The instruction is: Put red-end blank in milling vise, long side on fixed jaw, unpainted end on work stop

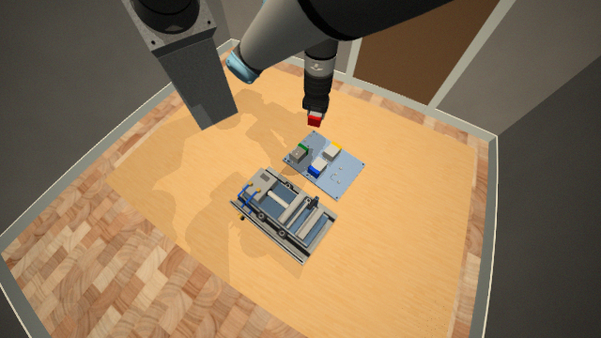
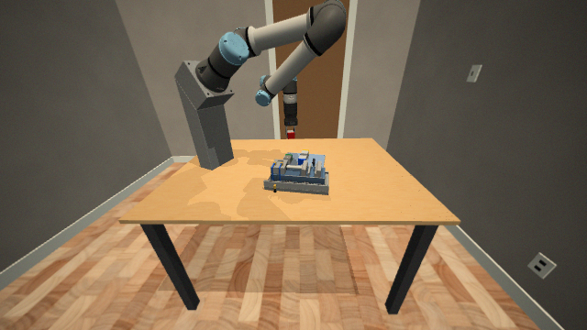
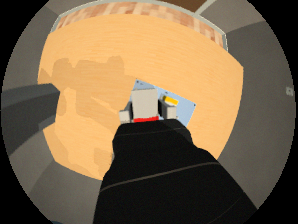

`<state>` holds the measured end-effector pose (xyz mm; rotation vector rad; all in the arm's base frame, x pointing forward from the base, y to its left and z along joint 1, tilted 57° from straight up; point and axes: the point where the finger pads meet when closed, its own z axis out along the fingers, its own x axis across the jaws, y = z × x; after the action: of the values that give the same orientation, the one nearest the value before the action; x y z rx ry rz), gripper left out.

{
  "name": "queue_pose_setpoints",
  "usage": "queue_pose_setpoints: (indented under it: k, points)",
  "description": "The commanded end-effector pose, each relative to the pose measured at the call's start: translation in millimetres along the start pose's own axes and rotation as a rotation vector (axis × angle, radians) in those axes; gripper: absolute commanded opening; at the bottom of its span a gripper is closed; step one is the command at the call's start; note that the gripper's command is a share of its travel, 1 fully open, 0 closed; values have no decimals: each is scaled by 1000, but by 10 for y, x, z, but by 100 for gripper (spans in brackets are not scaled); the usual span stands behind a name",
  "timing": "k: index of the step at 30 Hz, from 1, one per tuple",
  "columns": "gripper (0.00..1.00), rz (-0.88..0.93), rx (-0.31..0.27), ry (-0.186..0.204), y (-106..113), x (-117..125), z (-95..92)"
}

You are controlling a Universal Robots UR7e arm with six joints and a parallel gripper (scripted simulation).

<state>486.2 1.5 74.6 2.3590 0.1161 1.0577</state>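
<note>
My gripper (image 1: 315, 117) is shut on the blank with the red end (image 1: 315, 121) and holds it high in the air, with the red end pointing level toward the front, above the far edge of the blue plate (image 1: 328, 166). It also shows in the side view (image 2: 291, 133) and in the wrist view (image 3: 145, 111). The milling vise (image 1: 283, 212) stands in front of the plate, with its jaws open. The blue hoses (image 1: 246, 194) mark its moving jaw at the left end. The work stop (image 1: 313, 203) is a short dark rod near its right side.
On the plate lie a blank with a green end (image 1: 299, 152), one with a yellow end (image 1: 332, 149) and one with a blue end (image 1: 317, 166). The robot's grey base column (image 1: 192, 61) stands at the table's far left.
</note>
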Motion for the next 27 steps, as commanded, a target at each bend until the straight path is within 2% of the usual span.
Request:
queue_pose_setpoints:
  k: [1, 3, 8, 20, 25, 27]
  points:
    - [0, 13, -1, 1, -1, 3, -3]
    - [0, 13, -1, 1, -1, 3, -3]
    - [0, 238, -1, 1, -1, 3, -3]
    - [0, 238, -1, 1, -1, 3, -3]
    - [0, 370, -1, 1, -1, 3, -4]
    - [0, 370, -1, 1, -1, 3, -4]
